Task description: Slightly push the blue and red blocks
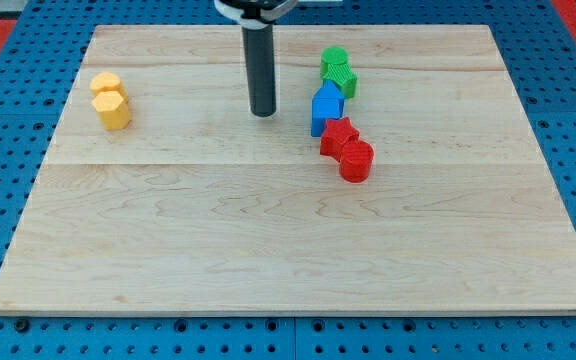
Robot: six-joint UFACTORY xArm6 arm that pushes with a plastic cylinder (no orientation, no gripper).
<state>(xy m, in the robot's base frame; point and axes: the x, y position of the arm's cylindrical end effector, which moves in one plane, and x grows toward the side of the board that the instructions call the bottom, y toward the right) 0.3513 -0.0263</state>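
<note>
My tip [262,112] stood on the wooden board [268,250], up near the top edge and a little left of the middle, and it carried nothing: a bare dark rod, touching no block, with a clear strip of wood between it and the blue blocks [325,106] to its right.

Those blue blocks, a cube and a triangular one against its top-edge side, sat in a tight cluster. A green block [338,71] lay against the triangular one on the top-edge side, and two red blocks ran off toward the right edge below it: a star-like red block [338,137] touching the blue cube, then a rounder red block [356,161] touching that one.

They looked like small, light, rigid plastic pieces on smooth wood, so I judged they would slide easily and turn if struck off centre. There was no taking hold here; a push on the blue cube's broad left face seemed best, and it would likely shove the reds too.

Two yellow blocks [110,100] sat far off near the left edge.

No brand, label or writing could be read anywhere.
</note>
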